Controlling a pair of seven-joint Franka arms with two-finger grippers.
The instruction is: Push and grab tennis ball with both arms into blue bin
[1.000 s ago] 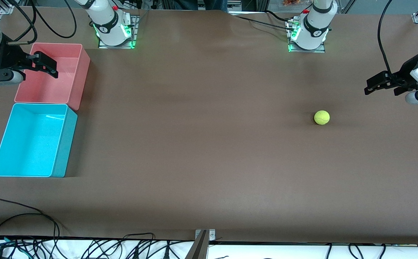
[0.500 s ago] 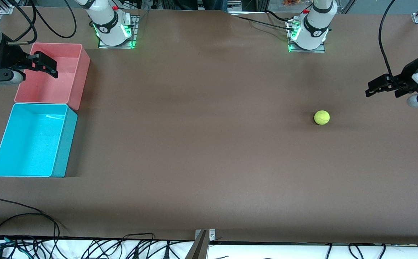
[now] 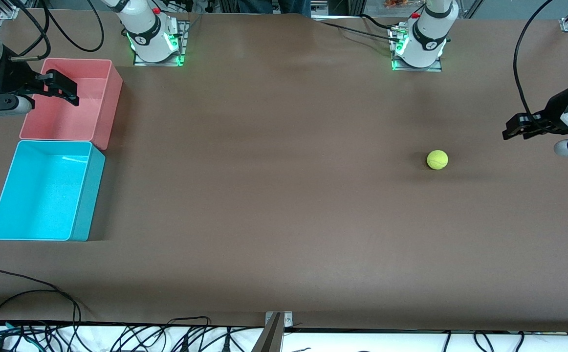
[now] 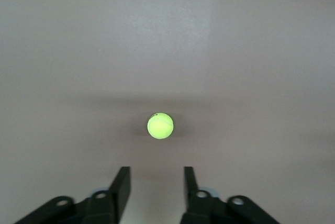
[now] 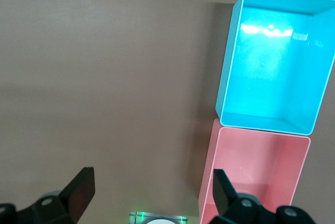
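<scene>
Front view: the small fuzzy yellow-green tennis ball (image 3: 437,160) sits alone on the brown table (image 3: 284,205), right of centre in the frame, touching nothing. At the right edge, the black two-finger left gripper (image 3: 514,127) hangs near the ball, upper right of it and apart from it, probably lined up to push it toward the bins. At the lower left stands the bright cyan-blue rectangular plastic bin (image 3: 88,195), empty, its short wall against the same-shaped pink plastic bin (image 3: 110,105) above it in the frame. The black two-finger right gripper (image 3: 61,88) waits over the pink bin, likely to receive the ball.

Left wrist view: the ball lies at the frame's centre, ahead of the left gripper's fingers (image 4: 121,186), which stand part-way spread with nothing between them; the gap points at the ball.

Right wrist view: the right gripper's fingers (image 5: 78,190) are spread wide and empty, at the bottom of the frame, with both bins at the frame's right.
</scene>
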